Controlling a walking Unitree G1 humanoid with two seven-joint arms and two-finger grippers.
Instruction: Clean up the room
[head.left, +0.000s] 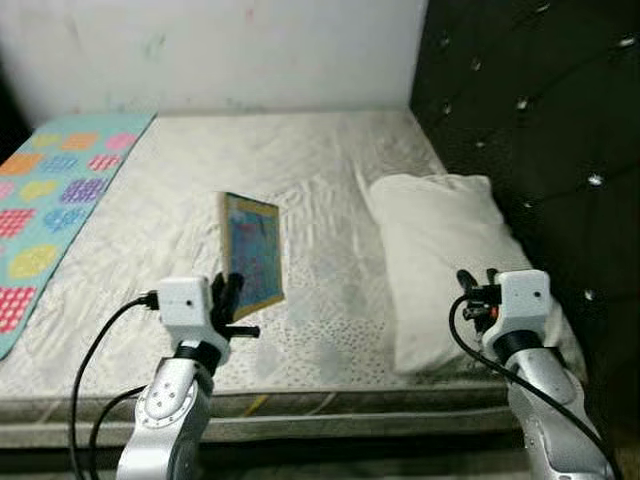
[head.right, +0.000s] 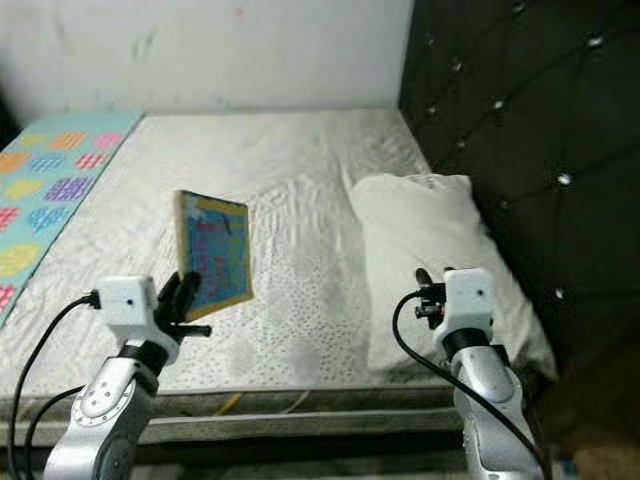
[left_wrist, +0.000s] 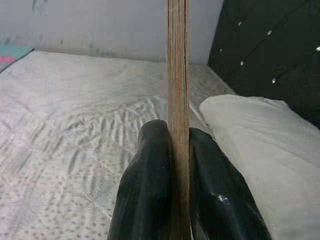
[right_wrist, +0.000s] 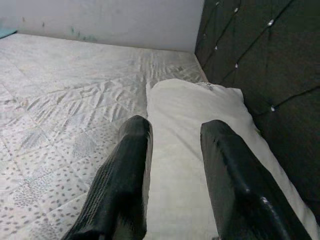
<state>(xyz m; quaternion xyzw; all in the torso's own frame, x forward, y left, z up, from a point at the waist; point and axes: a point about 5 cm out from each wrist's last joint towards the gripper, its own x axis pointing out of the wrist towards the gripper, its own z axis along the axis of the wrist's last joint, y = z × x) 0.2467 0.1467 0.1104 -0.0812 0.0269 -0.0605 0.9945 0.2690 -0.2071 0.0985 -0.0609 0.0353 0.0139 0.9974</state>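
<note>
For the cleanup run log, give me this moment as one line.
left gripper: shut on book, held upright above mattress | right gripper: open, empty, over pillow | quilt: robot's left of bed

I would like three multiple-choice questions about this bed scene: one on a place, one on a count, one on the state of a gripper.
1. Where does the white pillow lie?
A. Beside the dark headboard
B. On the patterned blanket
C. On the floor

2. How many pillows are on the mattress?
A. Three
B. Two
C. One

3. What is the left gripper doing?
A. Hanging open
B. Holding the book upright by its edge
C. Pressing the pillow

Key: 1 A, the pillow sits against the headboard; 2 C, a single pillow is seen; 3 B, the fingers pinch the book in the left wrist view. The right gripper is open, holding nothing.
</note>
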